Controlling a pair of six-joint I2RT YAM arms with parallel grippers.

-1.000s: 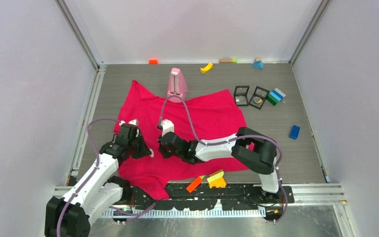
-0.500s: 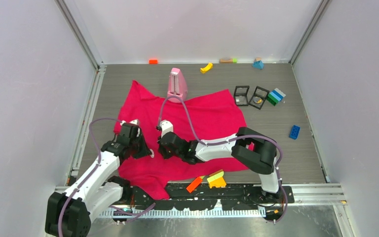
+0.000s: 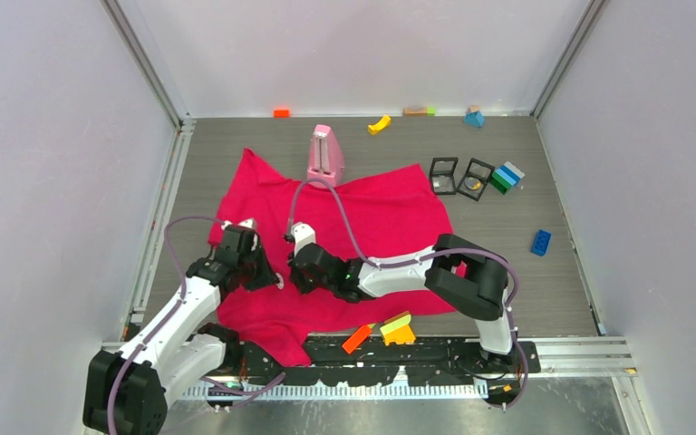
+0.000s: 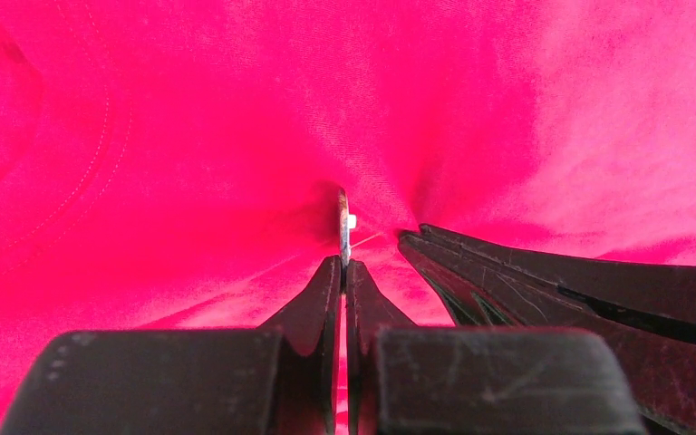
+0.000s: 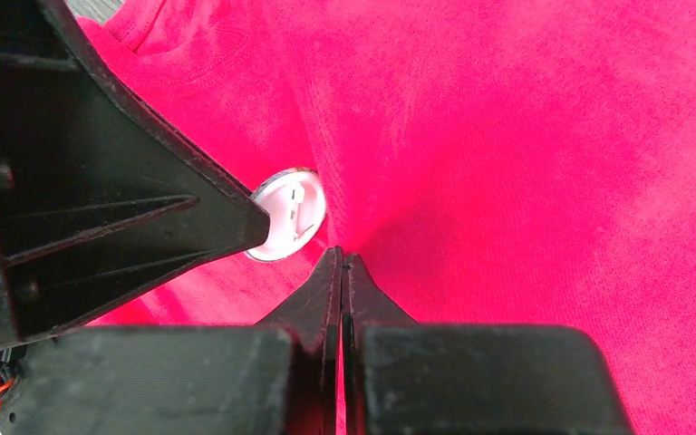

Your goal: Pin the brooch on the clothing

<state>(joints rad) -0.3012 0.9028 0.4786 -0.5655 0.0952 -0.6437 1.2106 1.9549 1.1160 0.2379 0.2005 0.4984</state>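
Note:
The crimson-pink clothing [image 3: 372, 213] lies spread on the grey table. My left gripper [image 3: 272, 279] is shut on the brooch. In the left wrist view the brooch [image 4: 343, 227] is a thin metal disc seen edge-on, standing upright at the tips of my left gripper [image 4: 344, 263], its pin side toward the right gripper. The right wrist view shows the brooch's white back [image 5: 285, 216] with the left fingers [image 5: 145, 227] around it. My right gripper [image 5: 342, 256] is shut just beside it, pinching a pucker of the clothing [image 5: 507, 136]. The two grippers nearly touch, the right gripper [image 3: 295, 270] to the right.
A pink wedge-shaped object [image 3: 325, 154] stands at the shirt's far edge. Two small black frames [image 3: 458, 177] and a green-blue block stack [image 3: 507, 176] lie at the right. A blue block [image 3: 541, 242] is further right. Orange and yellow blocks [image 3: 397, 328] sit at the near edge.
The right gripper has edged slightly to the left; both grips are unchanged.

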